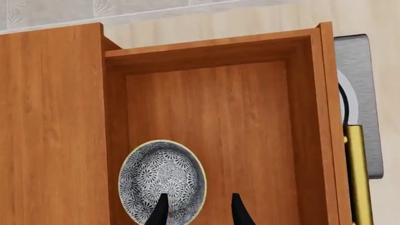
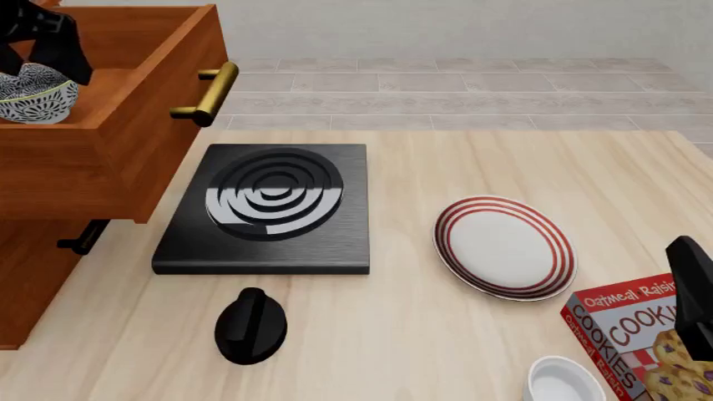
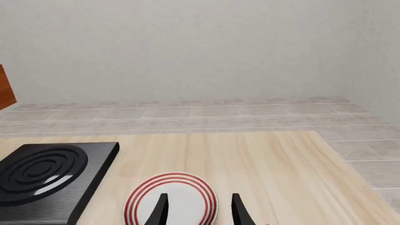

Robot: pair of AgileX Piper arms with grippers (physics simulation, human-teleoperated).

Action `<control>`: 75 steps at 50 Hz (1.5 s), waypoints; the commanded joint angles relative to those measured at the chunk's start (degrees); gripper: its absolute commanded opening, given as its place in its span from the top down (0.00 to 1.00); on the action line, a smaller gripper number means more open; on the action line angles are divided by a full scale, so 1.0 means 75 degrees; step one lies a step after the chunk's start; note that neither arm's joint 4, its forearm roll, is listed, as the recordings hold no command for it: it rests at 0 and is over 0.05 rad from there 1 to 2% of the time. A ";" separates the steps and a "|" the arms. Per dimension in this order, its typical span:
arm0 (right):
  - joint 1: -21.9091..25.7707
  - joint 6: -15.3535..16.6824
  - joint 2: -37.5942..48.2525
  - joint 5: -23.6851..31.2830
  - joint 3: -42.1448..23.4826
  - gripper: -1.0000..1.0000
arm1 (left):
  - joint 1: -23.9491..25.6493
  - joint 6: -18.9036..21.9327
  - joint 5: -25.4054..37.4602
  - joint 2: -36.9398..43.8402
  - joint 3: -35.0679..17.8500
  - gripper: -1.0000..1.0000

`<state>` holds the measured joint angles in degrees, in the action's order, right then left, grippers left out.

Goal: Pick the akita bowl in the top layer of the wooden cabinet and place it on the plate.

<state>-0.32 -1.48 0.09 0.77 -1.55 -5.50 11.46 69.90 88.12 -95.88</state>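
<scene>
The akita bowl [image 1: 162, 180] [image 2: 33, 93], blue-and-white speckled, lies in the pulled-out top drawer of the wooden cabinet [image 2: 106, 142] [image 1: 53, 131]. My left gripper [image 1: 198, 211] [image 2: 45, 46] hovers above the drawer, open, one fingertip over the bowl's inside and the other beside it over bare drawer floor. The plate [image 2: 503, 246] [image 3: 172, 199], white with red rings, sits on the table right of centre. My right gripper [image 3: 198, 211] is open above the table, pointing over the plate; its arm [image 2: 693, 292] shows at the right edge of the front view.
A black stove plate [image 2: 267, 209] [image 3: 44, 171] lies between cabinet and plate, with a black knob [image 2: 250, 326] in front of it. A cookie box [image 2: 640, 338] and a plain white bowl [image 2: 568, 380] stand at front right. The drawer's brass handle [image 2: 206, 93] sticks out toward the stove.
</scene>
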 commanded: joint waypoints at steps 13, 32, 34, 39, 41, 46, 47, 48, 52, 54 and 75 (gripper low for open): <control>-0.0001 0.0021 0.0001 0.0024 -0.0015 0.00 | 0.0008 -0.0151 0.0000 0.0203 -0.0042 0.00; -0.0009 0.0001 -0.0001 0.0023 -0.0012 0.00 | -0.0010 -0.0226 0.0000 0.0281 -0.0027 0.00; -0.0008 0.0001 -0.0001 0.0024 -0.0011 0.00 | -0.0024 -0.0214 0.0000 0.0290 -0.0024 0.00; -0.0009 0.0005 -0.0001 0.0022 -0.0008 0.00 | -0.0012 -0.0235 -0.0001 0.0323 -0.0028 0.00; -0.0009 0.0005 -0.0001 0.0023 -0.0007 0.00 | 0.0003 -0.0262 -0.0001 0.0328 -0.0022 0.00; -0.0007 -0.0001 -0.0001 0.0025 -0.0008 0.00 | 0.0015 -0.0308 -0.0001 0.0339 0.0022 0.00; -0.0006 0.0000 -0.0001 0.0023 -0.0007 0.00 | 0.0008 -0.0307 -0.0001 0.0344 0.0025 0.00; -0.0007 0.0000 -0.0001 0.0023 -0.0007 0.00 | 0.0015 -0.0321 -0.0001 0.0345 0.0029 0.00; -0.0004 -0.0001 -0.0002 0.0026 -0.0006 0.00 | 0.0034 -0.0360 -0.0002 0.0368 0.0043 0.00; -0.0008 -0.0001 -0.0002 0.0026 -0.0004 0.00 | 0.0049 -0.0380 -0.0003 0.0373 0.0061 0.00; -0.0007 0.0004 -0.0001 0.0026 -0.0001 0.00 | -0.0027 -0.0470 -0.0010 0.0442 0.0164 0.00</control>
<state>-0.38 -1.45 0.08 0.96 -1.57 -5.46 8.27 69.87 91.21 -94.96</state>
